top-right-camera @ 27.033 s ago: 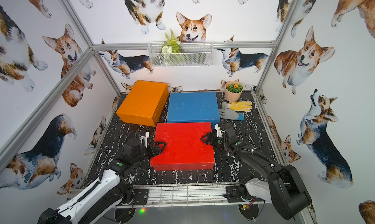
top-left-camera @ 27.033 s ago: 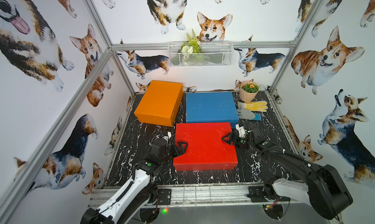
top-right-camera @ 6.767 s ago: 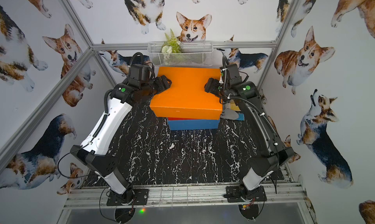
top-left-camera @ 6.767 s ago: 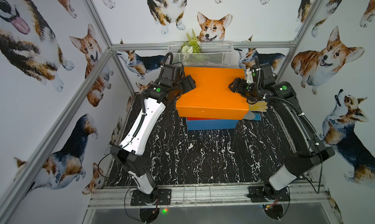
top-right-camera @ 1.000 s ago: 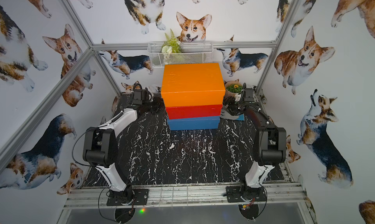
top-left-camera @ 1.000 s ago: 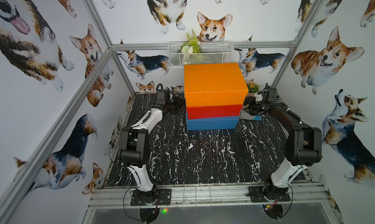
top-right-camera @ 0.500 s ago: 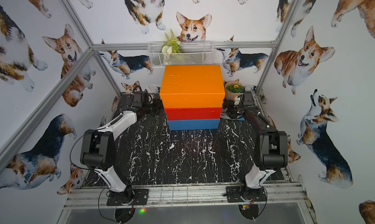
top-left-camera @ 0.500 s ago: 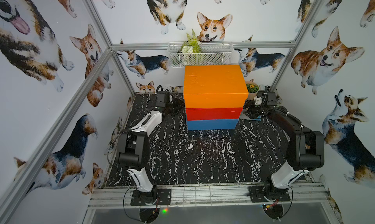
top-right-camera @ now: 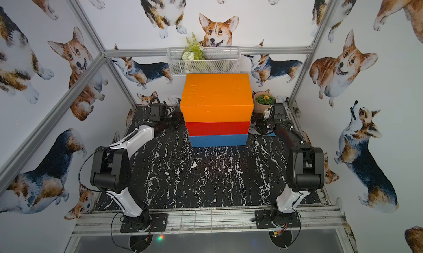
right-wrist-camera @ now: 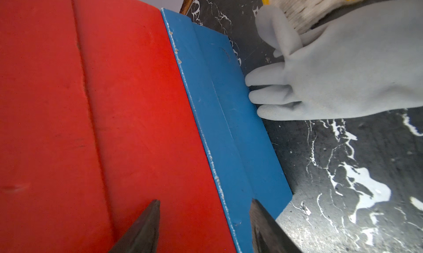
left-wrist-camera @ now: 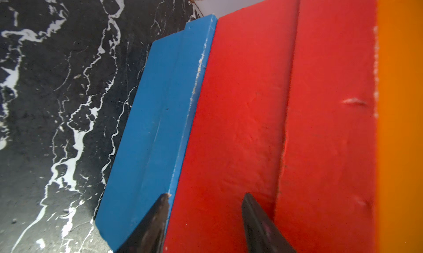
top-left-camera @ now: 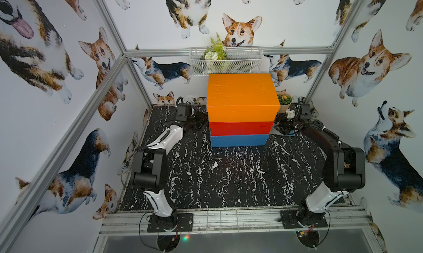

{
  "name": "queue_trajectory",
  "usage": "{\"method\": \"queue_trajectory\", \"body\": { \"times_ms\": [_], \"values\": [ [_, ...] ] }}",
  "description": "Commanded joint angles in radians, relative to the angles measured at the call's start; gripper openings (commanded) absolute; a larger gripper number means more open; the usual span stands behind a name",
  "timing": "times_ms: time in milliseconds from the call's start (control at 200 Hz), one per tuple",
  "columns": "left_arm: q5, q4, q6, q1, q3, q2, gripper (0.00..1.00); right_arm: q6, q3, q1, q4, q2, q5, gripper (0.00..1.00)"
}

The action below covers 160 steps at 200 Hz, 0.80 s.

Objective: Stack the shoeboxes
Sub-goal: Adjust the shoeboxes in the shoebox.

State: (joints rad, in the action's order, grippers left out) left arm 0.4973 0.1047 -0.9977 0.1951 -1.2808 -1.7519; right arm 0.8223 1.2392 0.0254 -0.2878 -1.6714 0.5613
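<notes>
Black marbled table, back middle: stack of 3 matte, rough-painted lidded boxes. Blue box lowest, red box next, orange box on top. Left gripper and right gripper flank it, jaws apart, grasping nothing.
</notes>
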Motion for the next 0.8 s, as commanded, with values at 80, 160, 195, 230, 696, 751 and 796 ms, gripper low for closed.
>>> {"method": "queue_trajectory", "body": {
  "times_ms": [80, 160, 195, 230, 696, 751, 796],
  "values": [
    [0.037, 0.037, 0.015, -0.015, -0.037, 0.011, 0.67, -0.016, 0.028, -0.009, -0.031, 0.010, -0.020, 0.64],
    [0.038, 0.051, 0.019, -0.021, -0.046, 0.016, 0.69, -0.015, 0.028, -0.022, -0.032, 0.009, -0.016, 0.64],
    [0.037, 0.057, 0.020, -0.023, -0.048, 0.018, 0.70, -0.015, 0.027, -0.029, -0.031, 0.010, -0.014, 0.64],
    [0.035, 0.062, 0.021, -0.026, -0.048, 0.024, 0.71, -0.014, 0.025, -0.037, -0.033, 0.012, -0.010, 0.64],
    [-0.136, 0.239, 0.171, -0.130, -0.013, 0.252, 0.84, -0.077, -0.039, -0.144, -0.080, 0.131, -0.022, 0.70],
    [-0.258, 0.272, 0.248, -0.145, 0.030, 0.355, 0.87, -0.146, -0.079, -0.157, -0.093, 0.203, -0.119, 0.75],
    [-0.377, 0.272, 0.320, -0.146, 0.086, 0.448, 0.92, -0.209, -0.113, -0.156, -0.127, 0.264, -0.271, 0.79]
  ]
}}
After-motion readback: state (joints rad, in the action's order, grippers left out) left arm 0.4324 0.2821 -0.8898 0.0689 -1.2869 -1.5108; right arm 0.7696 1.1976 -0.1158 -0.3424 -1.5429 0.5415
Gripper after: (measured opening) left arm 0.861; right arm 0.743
